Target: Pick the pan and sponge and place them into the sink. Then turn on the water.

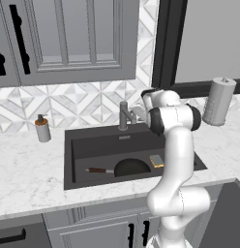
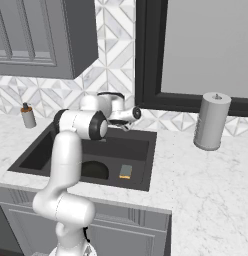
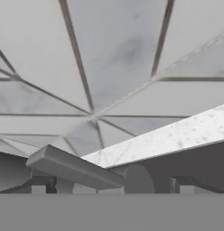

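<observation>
Jaws reaching for faucet (image 1: pixel 124 115), standing wide, holding nothing.
Pan (image 1: pixel 130 167) and sponge (image 1: pixel 157 161) lying in sink (image 1: pixel 68 160); risk: jaws sliding off the faucet lever, leaving water off.

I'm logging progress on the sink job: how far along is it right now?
Done: the pan and the sponge both lie in the sink.

In hand: the gripper, open and holding nothing, is up at the faucet; the hand view looks along the faucet's grey bar at close range, the backsplash tiles behind it.

Left: turning on the water. No stream runs from the faucet yet.
</observation>
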